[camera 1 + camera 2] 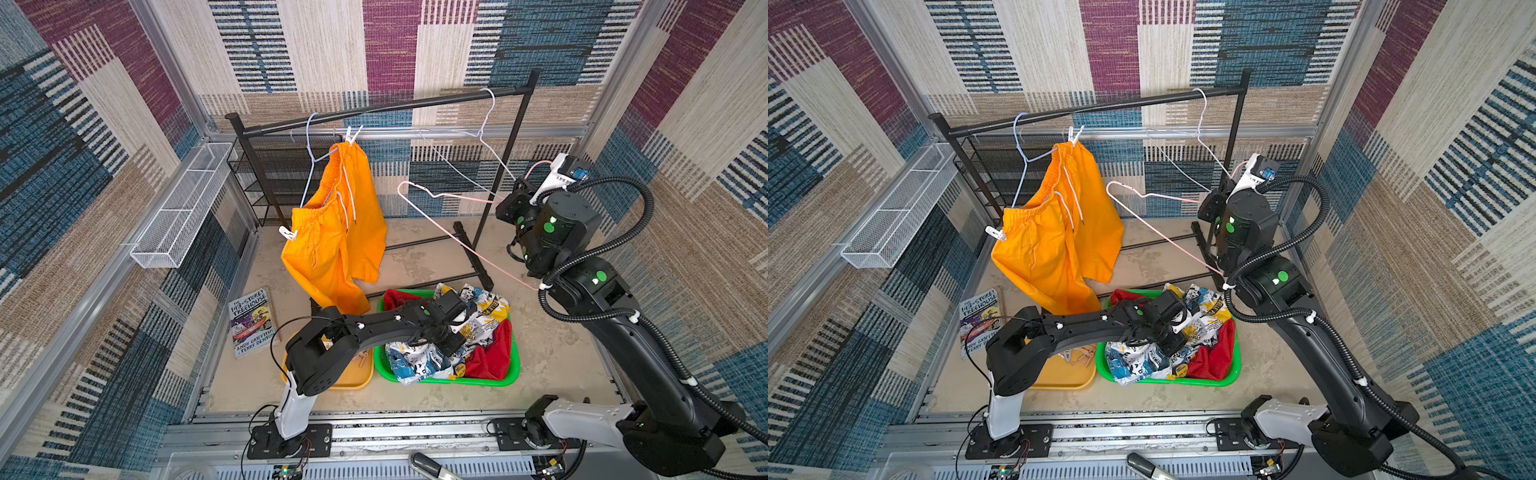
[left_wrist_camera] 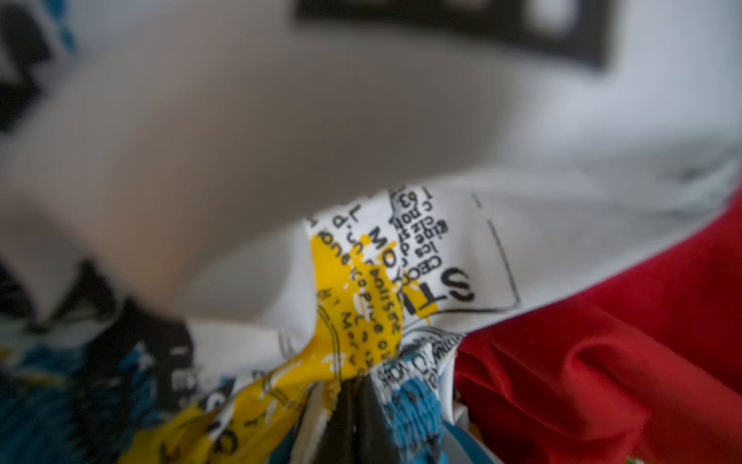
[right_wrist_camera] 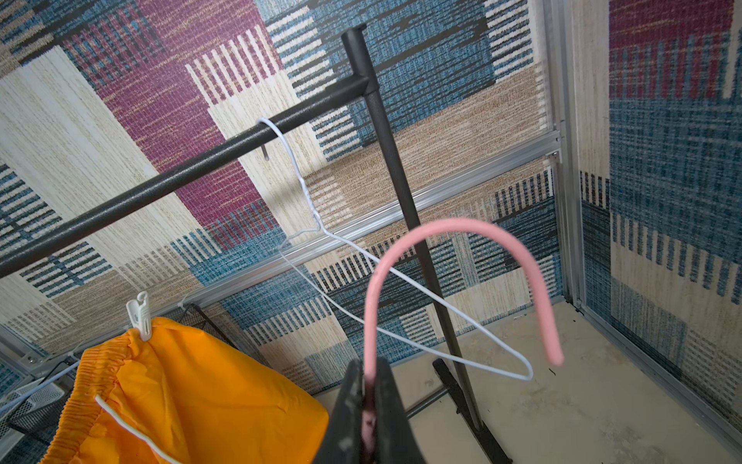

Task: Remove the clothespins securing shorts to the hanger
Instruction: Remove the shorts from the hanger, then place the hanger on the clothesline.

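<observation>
Hanger (image 3: 453,223) in right pincer (image 3: 369,363), rack post (image 3: 397,172) near

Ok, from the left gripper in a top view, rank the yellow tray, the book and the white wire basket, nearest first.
Measured from the left gripper, shut on the printed shorts in the green bin:
1. The yellow tray, right beside the bin, on the robot's left.
2. The book, flat on the floor, further left.
3. The white wire basket, up on the left wall.

Bare rail (image 1: 399,109) lying open between orange shorts (image 1: 332,241) and white hanger (image 1: 481,134), pink hanger (image 1: 457,235) slanting across the gap below
</observation>
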Tool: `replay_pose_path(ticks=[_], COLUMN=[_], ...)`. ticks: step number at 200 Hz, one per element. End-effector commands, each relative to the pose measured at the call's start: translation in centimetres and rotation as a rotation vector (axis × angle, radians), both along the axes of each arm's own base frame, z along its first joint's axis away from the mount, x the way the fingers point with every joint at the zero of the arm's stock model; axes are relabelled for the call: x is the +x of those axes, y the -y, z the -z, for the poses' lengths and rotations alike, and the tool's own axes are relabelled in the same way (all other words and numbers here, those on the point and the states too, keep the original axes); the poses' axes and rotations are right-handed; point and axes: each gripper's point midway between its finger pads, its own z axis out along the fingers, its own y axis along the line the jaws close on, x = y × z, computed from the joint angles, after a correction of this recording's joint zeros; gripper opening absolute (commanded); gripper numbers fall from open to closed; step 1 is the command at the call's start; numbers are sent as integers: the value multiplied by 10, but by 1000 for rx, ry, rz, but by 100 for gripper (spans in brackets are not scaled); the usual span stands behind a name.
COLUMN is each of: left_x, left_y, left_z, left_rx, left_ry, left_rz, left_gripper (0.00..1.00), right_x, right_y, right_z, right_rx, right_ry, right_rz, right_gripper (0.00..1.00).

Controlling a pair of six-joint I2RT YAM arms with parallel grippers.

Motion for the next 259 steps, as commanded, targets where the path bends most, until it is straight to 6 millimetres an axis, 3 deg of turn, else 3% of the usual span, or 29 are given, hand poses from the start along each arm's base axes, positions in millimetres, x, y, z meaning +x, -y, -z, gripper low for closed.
replay_pose_path(ticks=[1,27,46,60,96,132,170,212,259], left_x=[-5,-3,-6,-11,-31,-54,-55,-42,-20], left_y=[-8,-21,-41,-58,-100,-144,-178,-183,-176], left_z=[-26,-91,-122,-136,-163,-205,-250,-276,-270], left_rx=[-9,-105,-140,-148,-178,-263,-372,-389,-331], left_ry=[22,109,162,178,200,213,147,171,190], left_rz=[35,31,25,16,7,12,0,1,16], left_gripper=[2,44,61,67,71,72,71,69,65], right_x=[5,5,1,-1,-5,-3,-13,-22,-33], right_y=[-10,-18,-21,-23,-24,-34,-59,-75,-97], right_z=[7,17,20,21,27,43,61,84,100], right_rx=[-24,-51,-74,-93,-154,-237,-324,-400,-446], right_ry=[-6,-11,-2,4,27,28,79,97,106], right_rz=[-46,-89,-122,-137,-154,-200,-358,-465,-607], right_gripper=[0,0,0,0,0,0,0,0,0])
